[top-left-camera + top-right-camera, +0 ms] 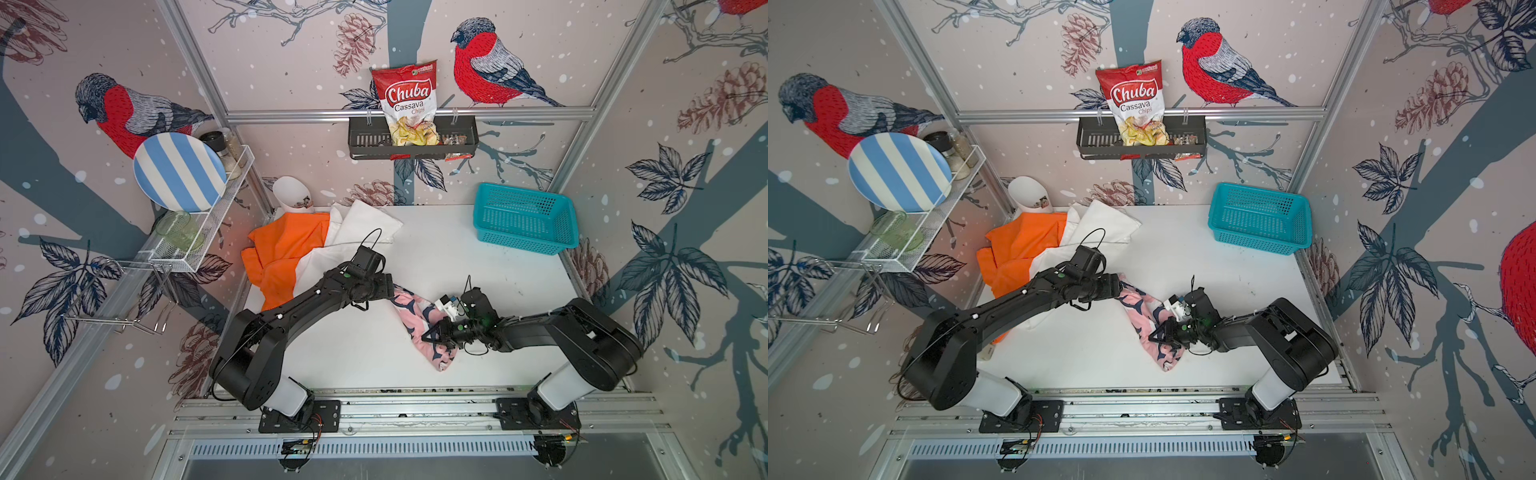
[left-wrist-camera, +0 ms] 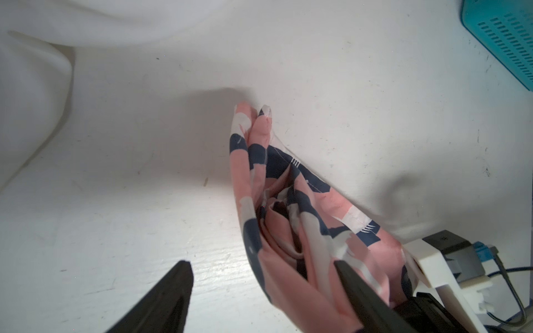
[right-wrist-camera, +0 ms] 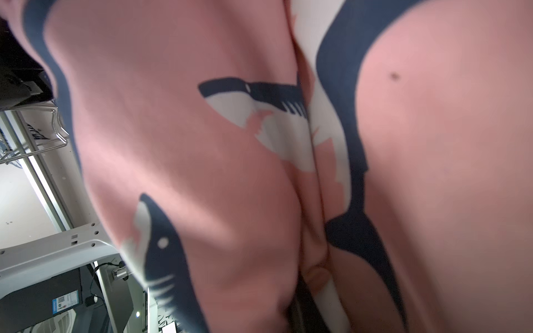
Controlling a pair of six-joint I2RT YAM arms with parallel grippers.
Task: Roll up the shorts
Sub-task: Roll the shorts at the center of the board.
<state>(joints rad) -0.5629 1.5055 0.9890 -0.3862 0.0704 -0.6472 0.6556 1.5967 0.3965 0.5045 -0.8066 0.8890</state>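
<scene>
Your right hand (image 1: 432,334) pinches the bunched pink shorts (image 1: 409,309) in the middle of the surface (image 1: 490,270), while your left hand (image 2: 261,262) hangs spread open at their other end. The orange shorts (image 1: 286,249) and white shorts (image 1: 365,224) lie heaped in the far left corner. Rolling looks barely begun, so the next move is likely to spread the pink pair flat before turning an edge.

Bright, even light; blurry close-up pink shorts (image 3: 202,144).

Lab cell: aluminium framing (image 1: 291,116), wallpapered panels (image 1: 266,58)

free: table (image 1: 353,353) back-centre | obstacles: basket (image 1: 519,239) back-right, orange shorts (image 1: 282,253) back-left
</scene>
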